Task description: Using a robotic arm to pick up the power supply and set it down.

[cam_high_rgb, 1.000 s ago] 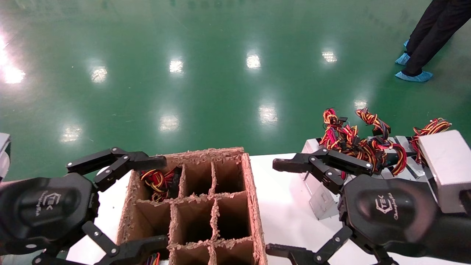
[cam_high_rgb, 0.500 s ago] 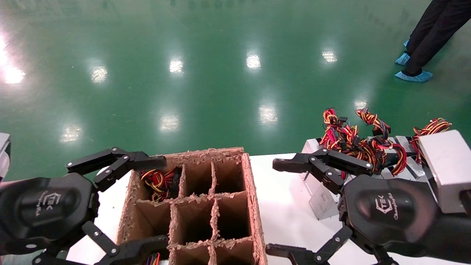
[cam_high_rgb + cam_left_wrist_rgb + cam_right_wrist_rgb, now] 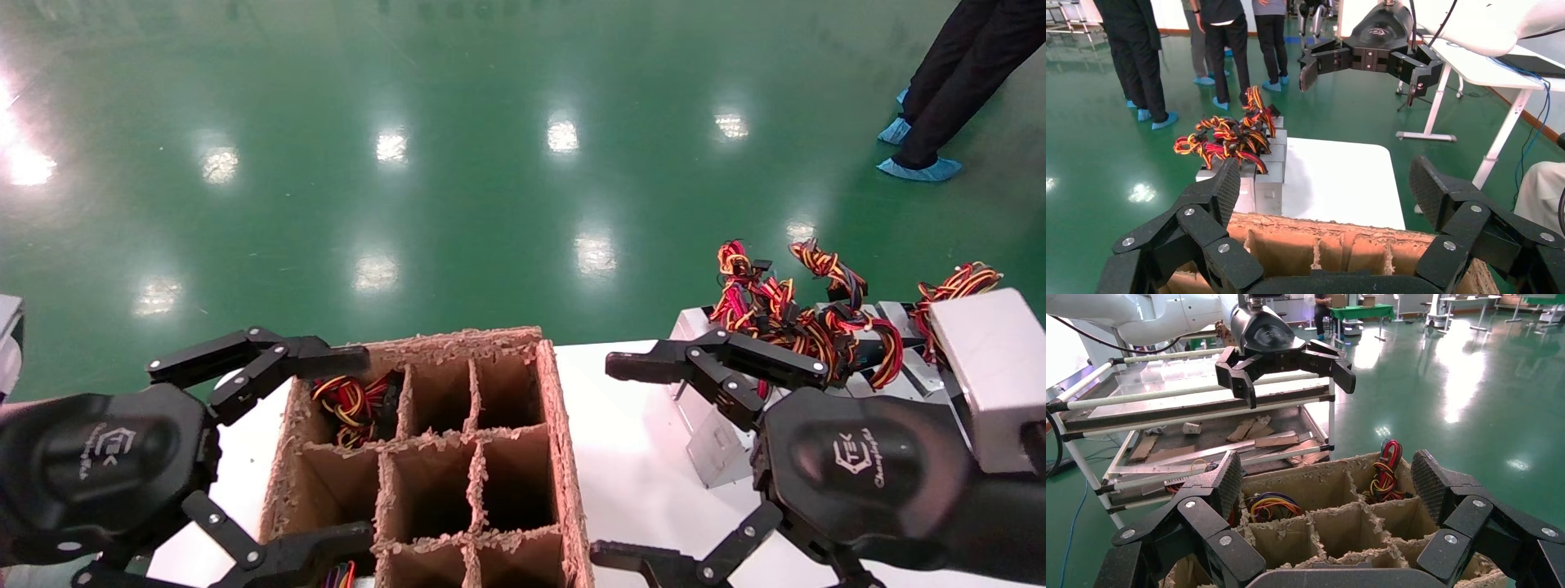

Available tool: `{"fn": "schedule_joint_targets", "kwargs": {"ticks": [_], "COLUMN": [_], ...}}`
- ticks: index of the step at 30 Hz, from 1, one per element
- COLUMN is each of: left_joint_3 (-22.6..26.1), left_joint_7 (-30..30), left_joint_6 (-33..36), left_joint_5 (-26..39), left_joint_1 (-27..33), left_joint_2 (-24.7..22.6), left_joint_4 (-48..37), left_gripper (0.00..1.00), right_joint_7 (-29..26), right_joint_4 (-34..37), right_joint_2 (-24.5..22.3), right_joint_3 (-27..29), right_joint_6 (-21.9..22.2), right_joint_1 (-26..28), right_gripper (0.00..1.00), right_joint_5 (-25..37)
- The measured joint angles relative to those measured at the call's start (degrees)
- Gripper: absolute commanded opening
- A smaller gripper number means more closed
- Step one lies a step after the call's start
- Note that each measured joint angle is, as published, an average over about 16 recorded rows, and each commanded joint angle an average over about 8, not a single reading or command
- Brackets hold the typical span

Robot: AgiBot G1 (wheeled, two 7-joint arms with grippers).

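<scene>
floor: glossy green, light glare | white table | metal rack beside

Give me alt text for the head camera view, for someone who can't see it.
Two black robot grippers, left and right, hang with jaws open on either side of a brown cardboard box with dividers on a white table. Silver-grey metal power supplies with red, yellow and black wire bundles sit at the table's far right.

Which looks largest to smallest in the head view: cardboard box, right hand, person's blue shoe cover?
1. Cardboard box and right hand: similar spread; the hand's nearness makes ranking unsure.
2. Blue shoe cover: smallest, though farthest away.
</scene>
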State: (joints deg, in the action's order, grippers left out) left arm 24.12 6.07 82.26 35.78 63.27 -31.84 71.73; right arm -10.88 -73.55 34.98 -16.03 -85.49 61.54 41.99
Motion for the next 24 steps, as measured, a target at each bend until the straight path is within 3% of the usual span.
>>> {"fn": "schedule_joint_targets", "kwargs": {"ticks": [13,24], "left_joint_3": [0.0,0.0], "left_joint_7": [0.0,0.0], "left_joint_6": [0.0,0.0], "left_joint_5": [0.0,0.0], "left_joint_1": [0.0,0.0], "left_joint_2": [0.0,0.0], "left_joint_4": [0.0,0.0], "left_gripper": [0.00,0.00], "right_joint_7": [-0.1,-1.5], "right_joint_4": [-0.2,-1.0], "right_joint_2": [1.1,8.3], "right_joint_3": [-1.4,-6.9], "right_joint_6": [1.5,6.5], "right_joint_1": [0.0,1.4], "right_gripper": [1.00,1.00], "right_joint_5": [2.9,11.6]}}
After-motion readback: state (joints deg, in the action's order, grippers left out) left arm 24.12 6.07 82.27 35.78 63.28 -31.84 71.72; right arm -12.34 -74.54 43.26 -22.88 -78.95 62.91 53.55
